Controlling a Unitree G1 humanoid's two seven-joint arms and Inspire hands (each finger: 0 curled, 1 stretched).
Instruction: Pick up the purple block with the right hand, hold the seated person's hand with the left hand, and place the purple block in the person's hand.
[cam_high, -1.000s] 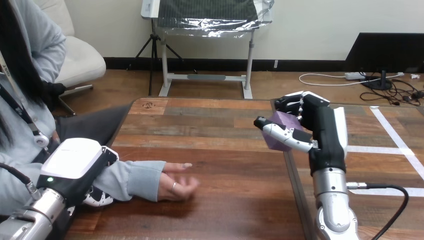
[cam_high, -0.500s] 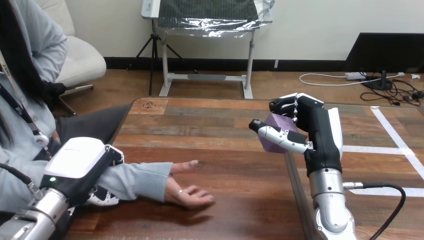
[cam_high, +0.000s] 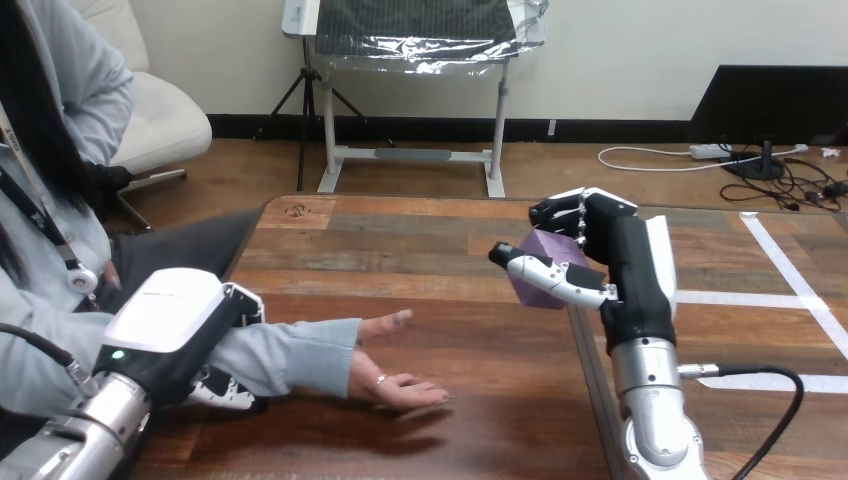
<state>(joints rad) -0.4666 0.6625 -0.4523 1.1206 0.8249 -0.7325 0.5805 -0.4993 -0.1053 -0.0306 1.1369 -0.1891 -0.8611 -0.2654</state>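
wooden plank table (cam_high: 420, 250) | right robot hand (cam_high: 628, 268) grips faceted purple block (cam_high: 548, 246)

From my station I can read no text, number, label or sign. I can make out a small, unreadable mark on the left hand (cam_high: 168, 312), but no print on the right hand (cam_high: 628, 262), on the block (cam_high: 550, 247), or on the desk (cam_high: 420, 255).
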